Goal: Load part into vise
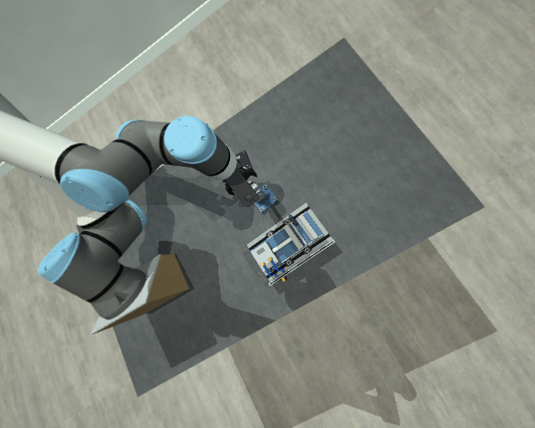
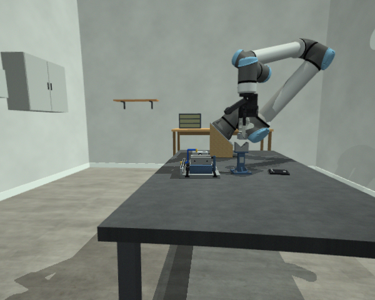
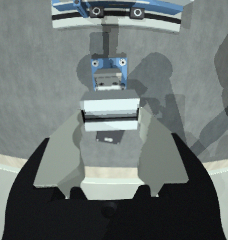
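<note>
My gripper (image 2: 242, 134) (image 3: 110, 108) points down and is shut on the part, a light metal block (image 3: 111, 104) gripped by its two ends. A dark lengthwise groove shows on the part in the wrist view; whether it is the milled slot is hard to tell. The part hangs a little above the grey V-block (image 2: 241, 148) (image 3: 108, 81), with a small gap in the exterior view. The V-block stands on a blue pedestal (image 1: 268, 198) (image 2: 238, 161). The vise (image 1: 263, 251) (image 2: 200, 160) (image 3: 156, 25) stands beside it, open. Its bars and work stop are too small to tell apart.
A small black plate (image 2: 279, 172) (image 3: 109, 137), apparently the infeed plate, lies on the table (image 1: 365, 138) (image 2: 239, 200) on the V-block's other side from the vise. Blue fittings with yellow ends (image 1: 272, 267) rise at one vise corner. The arm's wooden base (image 1: 168, 281) (image 2: 220, 143) stands behind.
</note>
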